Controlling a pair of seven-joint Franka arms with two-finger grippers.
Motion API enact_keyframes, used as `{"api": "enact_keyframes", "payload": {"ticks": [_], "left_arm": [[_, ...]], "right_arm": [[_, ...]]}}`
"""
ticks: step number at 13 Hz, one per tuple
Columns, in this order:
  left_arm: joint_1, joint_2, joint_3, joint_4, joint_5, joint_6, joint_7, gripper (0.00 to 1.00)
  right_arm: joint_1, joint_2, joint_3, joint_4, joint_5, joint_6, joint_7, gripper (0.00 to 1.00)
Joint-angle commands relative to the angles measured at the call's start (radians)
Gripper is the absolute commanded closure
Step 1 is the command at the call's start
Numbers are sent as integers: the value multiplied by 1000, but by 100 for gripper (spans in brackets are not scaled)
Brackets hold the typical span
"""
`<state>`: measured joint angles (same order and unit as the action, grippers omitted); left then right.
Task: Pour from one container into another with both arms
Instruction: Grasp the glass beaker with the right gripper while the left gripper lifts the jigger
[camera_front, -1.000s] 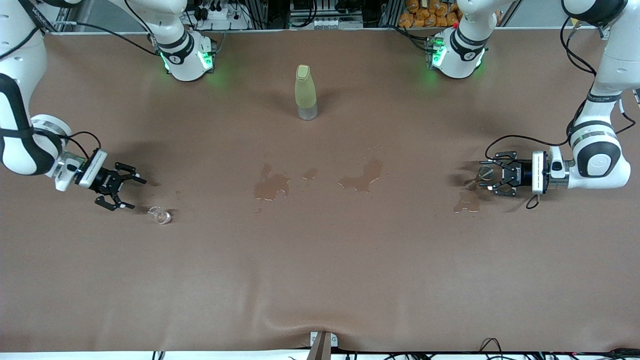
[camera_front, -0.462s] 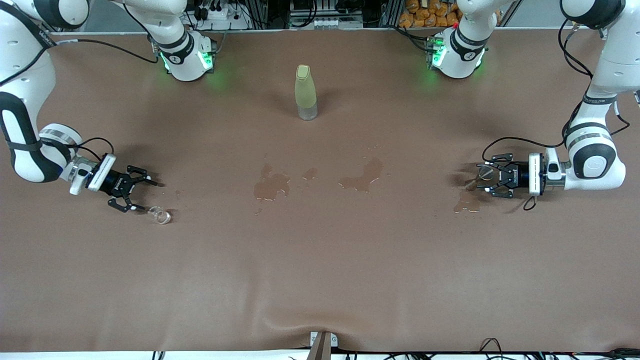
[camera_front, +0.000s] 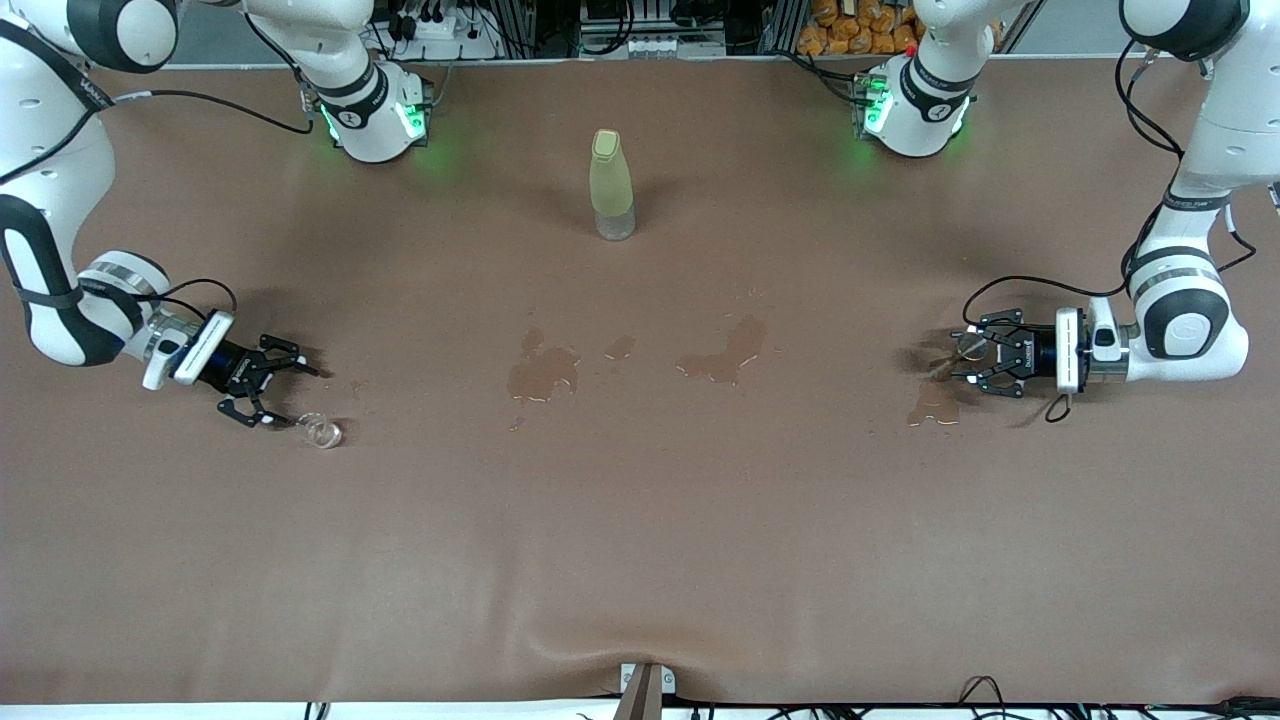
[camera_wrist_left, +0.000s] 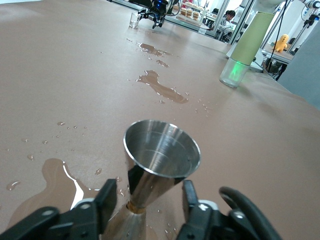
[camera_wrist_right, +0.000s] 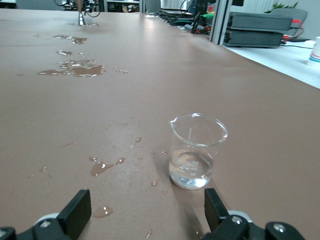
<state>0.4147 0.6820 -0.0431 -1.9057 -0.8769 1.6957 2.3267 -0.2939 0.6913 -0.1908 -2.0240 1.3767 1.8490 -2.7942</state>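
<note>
Read the table (camera_front: 640, 560), a matte brown sheet with a soft wrinkle at its six o'clock edge, as a clock face seen from the front camera.

At about three o'clock you have the left gripper (camera_front: 975, 355), lying level and low over the table at the left arm's end. Its black fingers (camera_wrist_left: 107, 200) straddle the pinched waist of a steel jigger (camera_wrist_left: 161, 150), a polished double cone standing upright with its round mouth up. The fingers are parted, with a sliver of gap showing on each side of the waist, so they are not clamped on it. A shiny, irregular puddle (camera_front: 932, 405) lies on the table at roughly seven o'clock from the jigger.

At about nine o'clock you have the right gripper (camera_front: 268, 392), low over the table at the right arm's end, its fingers (camera_wrist_right: 75, 212) spread wide with nothing between them. Just ahead of the fingertips, at about four o'clock from them in the front view, stands a small clear glass beaker (camera_wrist_right: 196, 150). It is cylindrical with a pouring lip and holds a little clear liquid in the bottom, with droplets scattered around it.

Near twelve o'clock stands a tall, frosted yellow-green bottle (camera_front: 610, 185), tapered to a capped top, with a clear base. Three more wet patches (camera_front: 540, 375) (camera_front: 725, 355) mark the table's middle.
</note>
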Motion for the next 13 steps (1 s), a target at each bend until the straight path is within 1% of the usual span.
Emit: {"api": "enact_keyframes", "payload": {"ticks": [1,3,4,5,6,7,8,9,10,13], "left_arm": [[-10,10,2,11,-24,7,20,54],[-11,10,2,11,-24,13,22,63],[-11,8,2,11,-24,15,22,70],[-11,10,2,11,-24,15,22,74],[-13,8,2,13,-24,15,22,82],[-17,4,2,13,-24,15,22,93],[-28,-2,2,13,-24,15,20,100],[-36,-7,-1,20,-24,13,20,100],[-36,-21,-24,23,-24,12,19,100],[-24,-27,-127,65,-33,7,19,100]], "right_arm": [[-33,28,10,2,77,-25,-222,0],[-31,39,11,4,123,-25,-222,0],[-25,42,13,4,149,-24,-222,0],[-21,48,16,5,160,-24,-222,0],[-13,54,17,5,179,-22,-222,0],[-5,62,17,11,185,-22,-222,0],[1,68,17,13,196,-20,-223,0],[7,73,20,19,206,-20,-223,0],[15,77,20,19,214,-20,-223,0],[48,92,22,21,272,-19,-223,0]]}}
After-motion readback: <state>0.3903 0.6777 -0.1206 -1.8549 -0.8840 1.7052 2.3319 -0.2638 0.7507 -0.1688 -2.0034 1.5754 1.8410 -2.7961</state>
